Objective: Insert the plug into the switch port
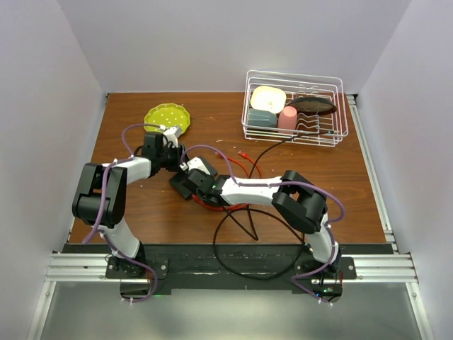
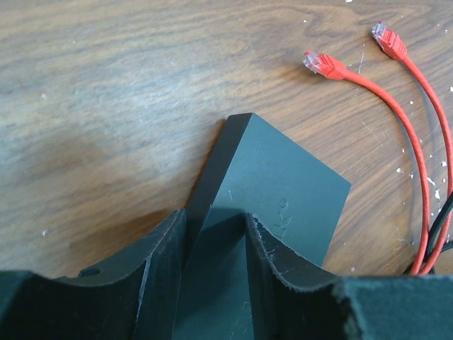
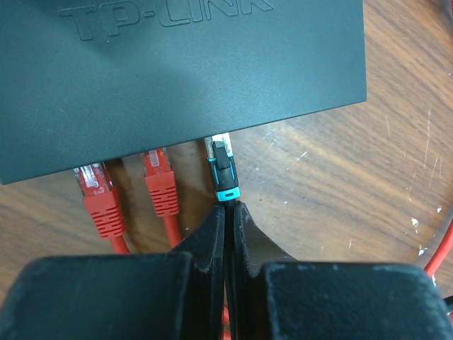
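Plug (image 3: 224, 166) (teal-booted) at switch port (image 3: 216, 139); right hand (image 3: 228, 212) pinches its cable (image 3: 227, 241); left hand (image 2: 216, 214) clamps matte box (image 2: 283, 177).

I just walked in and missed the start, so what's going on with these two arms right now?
The left gripper is clamped on one end of the black switch, which lies on the table. The right gripper is shut on a black cable just behind its blue-collared plug. The plug's tip is at a port beside two red plugs already in the row. Whether it is fully seated is not clear.
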